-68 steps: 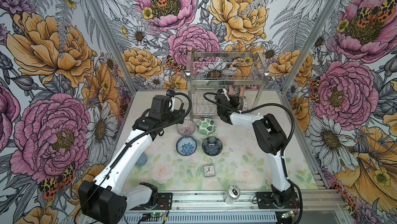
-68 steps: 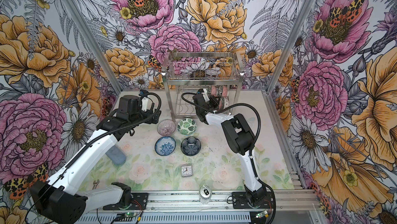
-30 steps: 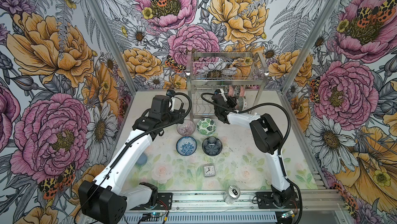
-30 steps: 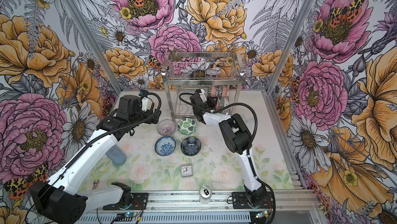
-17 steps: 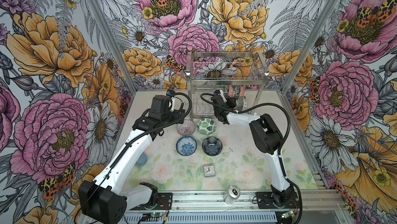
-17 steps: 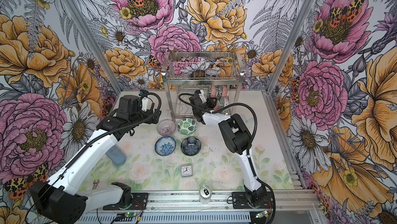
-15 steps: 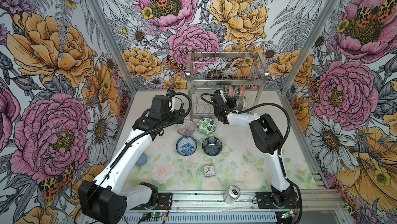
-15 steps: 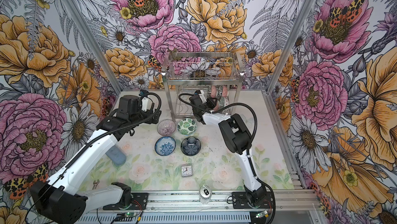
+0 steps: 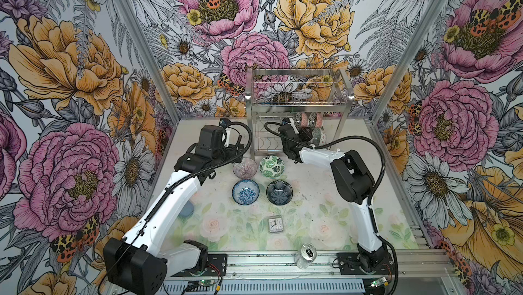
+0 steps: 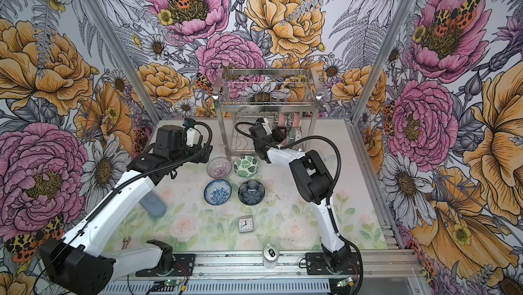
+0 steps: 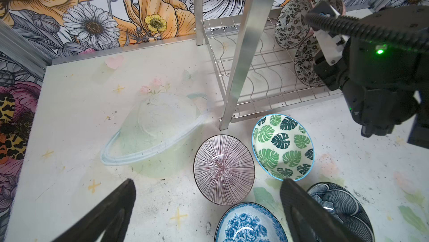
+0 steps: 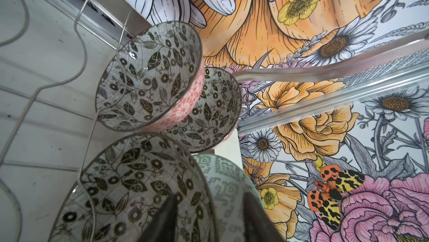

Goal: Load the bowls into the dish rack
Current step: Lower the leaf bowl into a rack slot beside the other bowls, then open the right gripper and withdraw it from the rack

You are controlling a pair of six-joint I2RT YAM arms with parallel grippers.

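Note:
The dish rack [image 9: 297,101] stands at the back. On its lower wavy-wire tier [image 12: 81,43] stand three bowls on edge. My right gripper [image 12: 209,196] is open astride the rim of the nearest one, a black-and-white floral bowl [image 12: 130,182] with a green geometric outside; neither finger touches its wall. Behind it stand two pink-sided floral bowls [image 12: 148,75]. On the table lie a pink striped bowl [image 11: 222,168], a green leaf bowl [image 11: 282,146], a blue floral bowl [image 11: 248,224] and a dark blue bowl [image 11: 336,203]. My left gripper [image 11: 207,180] hangs open high above the pink one.
A small square clock [image 9: 275,224] lies in front of the bowls and a silver can [image 9: 307,254] stands at the front edge. A blue-grey object [image 10: 152,204] lies under my left arm. The rack's post [image 11: 243,50] stands close to the pink bowl.
My right gripper's jaws have opened off the rim of the floral bowl, which now stands unheld in the rack. My left arm has not moved.

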